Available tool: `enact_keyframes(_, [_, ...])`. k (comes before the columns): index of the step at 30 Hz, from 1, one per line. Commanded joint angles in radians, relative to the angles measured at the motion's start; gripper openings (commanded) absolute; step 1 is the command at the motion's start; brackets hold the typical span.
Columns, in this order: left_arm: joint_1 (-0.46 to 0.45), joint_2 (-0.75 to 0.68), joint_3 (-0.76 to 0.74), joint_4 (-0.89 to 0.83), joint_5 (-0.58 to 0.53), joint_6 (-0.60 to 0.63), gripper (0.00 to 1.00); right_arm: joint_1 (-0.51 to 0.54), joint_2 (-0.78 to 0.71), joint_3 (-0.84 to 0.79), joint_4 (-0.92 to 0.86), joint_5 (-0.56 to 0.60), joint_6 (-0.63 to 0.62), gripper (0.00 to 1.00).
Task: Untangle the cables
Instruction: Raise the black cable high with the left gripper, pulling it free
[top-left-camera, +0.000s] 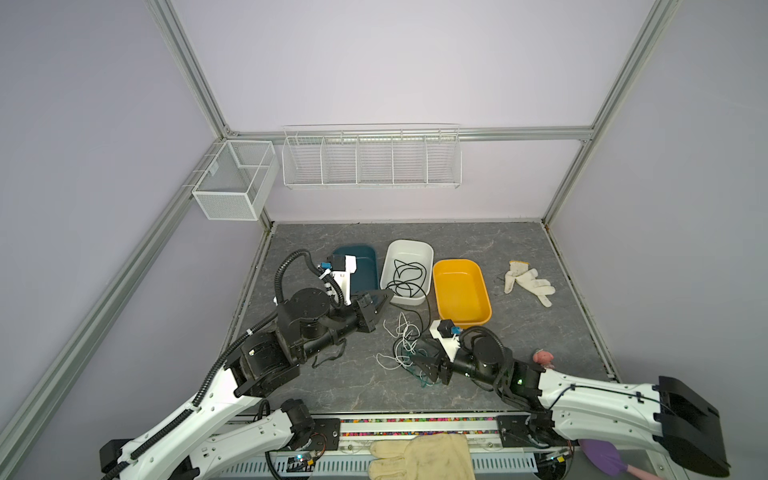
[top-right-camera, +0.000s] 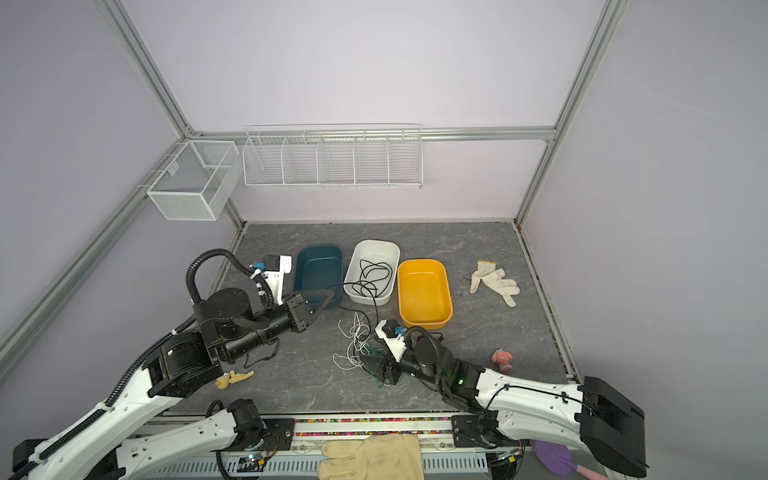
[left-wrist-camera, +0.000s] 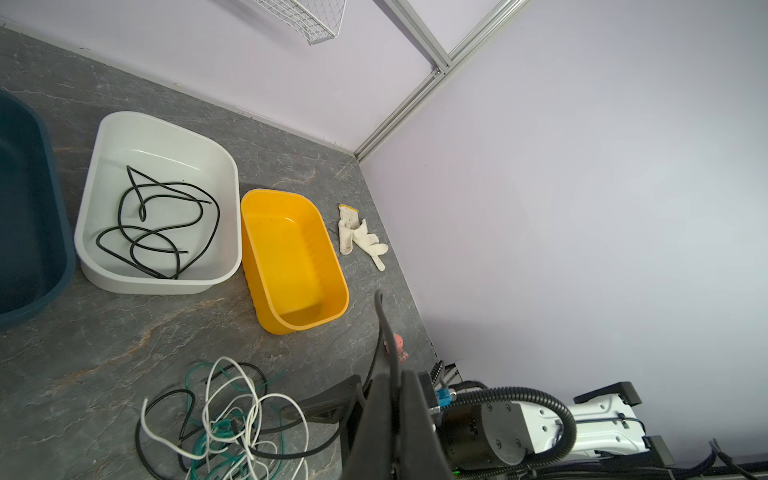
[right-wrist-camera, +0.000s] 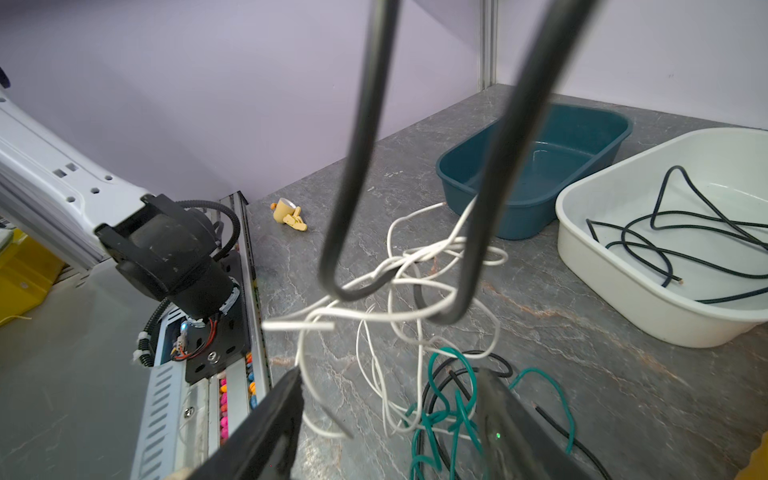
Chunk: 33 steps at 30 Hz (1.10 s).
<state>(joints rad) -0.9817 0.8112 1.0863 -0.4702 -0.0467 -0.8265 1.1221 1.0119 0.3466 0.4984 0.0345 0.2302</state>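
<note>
Top views, left gripper (top-right-camera: 329, 293) holds black cable (right-wrist-camera: 356, 166), right gripper (top-right-camera: 371, 366) low

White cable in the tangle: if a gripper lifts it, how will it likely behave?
Probably floppy: the white cable lies in loose, uneven loops. Likely light, since it is very thin. It would probably drag the teal cable and the black cable along, because their loops cross it.
</note>
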Motion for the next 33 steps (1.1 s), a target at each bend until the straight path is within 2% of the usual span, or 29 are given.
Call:
enact_keyframes(1, [-0.006,-0.013,0.003,0.034,0.009,-0.028,0.0,0.011,0.039,0.034,0.051,0.037,-0.036,0.67])
enact_keyframes(4, [-0.008,-0.029,-0.002,0.042,0.006,-0.043,0.0,0.013,0.066,0.047,0.052,0.058,-0.038,0.62])
enact_keyframes(9, [-0.012,-0.046,-0.002,0.07,0.012,-0.065,0.0,0.016,0.115,0.096,0.033,0.172,-0.061,0.55])
enact_keyframes(14, [-0.015,-0.046,0.008,0.093,0.01,-0.075,0.0,0.015,0.224,0.154,0.069,0.16,-0.097,0.52])
enact_keyframes(19, [-0.018,-0.047,0.027,0.111,0.01,-0.086,0.0,0.015,0.29,0.144,0.158,0.191,-0.108,0.43])
enact_keyframes(23, [-0.02,-0.052,0.054,0.127,-0.003,-0.089,0.0,0.015,0.335,0.121,0.219,0.165,-0.109,0.42])
enact_keyframes(33, [-0.02,-0.052,0.145,0.093,-0.052,-0.057,0.0,0.017,0.318,0.063,0.277,0.157,-0.087,0.3])
